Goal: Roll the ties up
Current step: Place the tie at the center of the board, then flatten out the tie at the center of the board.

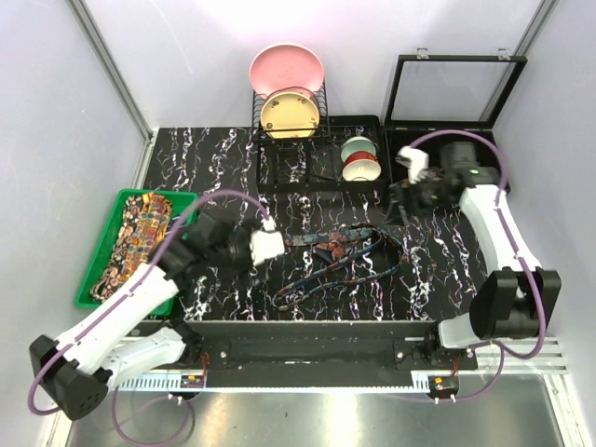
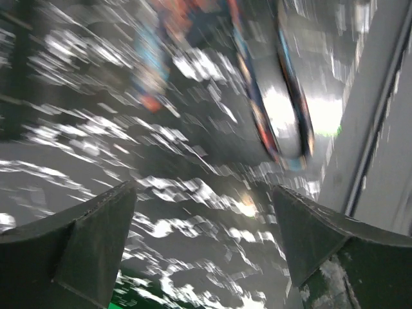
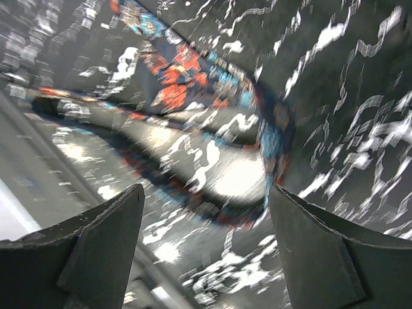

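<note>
From above, the dark tie [image 1: 346,237] lies unrolled in loose loops on the bench [image 1: 223,154], in the space between the two hands. The left hand [image 1: 279,244] points at its nearer end from close by; whether it touches the cloth cannot be told here. The right hand [image 1: 400,207] hangs just past the tie's other end, a little farther back. The paisley tie [image 1: 140,233] lies heaped in a green tray [image 1: 182,199] behind the left hand, beside that arm. Well beyond both hands stands a rack [image 1: 279,172] with a pink plate [image 1: 286,67] and a yellow plate [image 1: 291,114]. Two bowls [image 1: 360,158] sit just beside it.

The left wrist view is badly blurred. The left hand [image 2: 203,190] is spread wide, its fingers [image 2: 84,244] holding nothing, with only bare bench [image 2: 193,212] between them. The dark tie [image 2: 290,109] lies ahead of the fingertips and apart from them, one narrow loop towards the right finger's side. A sliver of the green tray [image 2: 132,293] shows under the left finger.

The right wrist view is also blurred. The right hand [image 3: 206,190] is likewise released, its fingers [image 3: 84,251] far apart and empty. The dark tie [image 3: 187,71] curves across the bench [image 3: 347,96] just ahead of them, its bend lying in front of the gap.
</note>
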